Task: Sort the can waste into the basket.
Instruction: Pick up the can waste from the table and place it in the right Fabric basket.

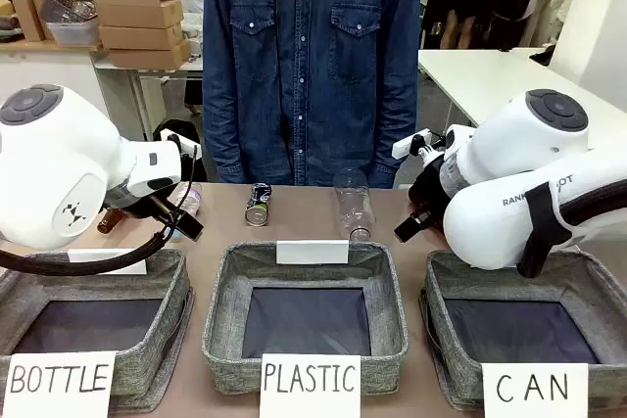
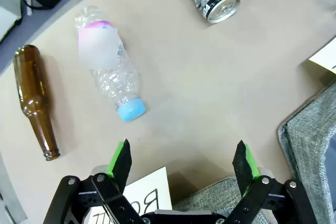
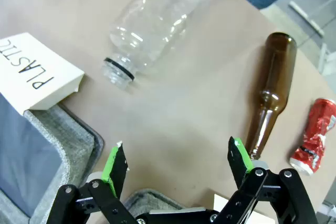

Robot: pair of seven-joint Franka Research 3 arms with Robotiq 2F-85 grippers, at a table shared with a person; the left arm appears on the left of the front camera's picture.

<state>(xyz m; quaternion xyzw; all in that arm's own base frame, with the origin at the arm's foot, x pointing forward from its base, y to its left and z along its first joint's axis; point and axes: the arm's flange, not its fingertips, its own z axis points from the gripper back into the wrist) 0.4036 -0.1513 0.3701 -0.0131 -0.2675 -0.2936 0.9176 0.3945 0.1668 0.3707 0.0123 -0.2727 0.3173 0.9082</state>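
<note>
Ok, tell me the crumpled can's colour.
The crumpled can is red, silver-ended; right wrist view shows it best.

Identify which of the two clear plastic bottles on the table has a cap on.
The small crumpled bottle: a light-blue cap closes it. The larger smooth bottle has an open mouth.

Handwritten basket signs: BOTTLE sign (image 1: pixel 57 381), PLASTIC sign (image 1: pixel 310 380), CAN sign (image 1: pixel 534 389)

Setting: a robotics lab. Indicators: two white robot arms (image 1: pixel 49 173) stationed at a test table (image 1: pixel 304 217); grey baskets (image 1: pixel 220 315) with handwritten paper signs (image 1: pixel 309 386); stacked cardboard boxes (image 1: pixel 142 17) on a bench behind; a white work table (image 1: pixel 490 75) at far right; a person (image 1: pixel 309 56) standing opposite.
</note>
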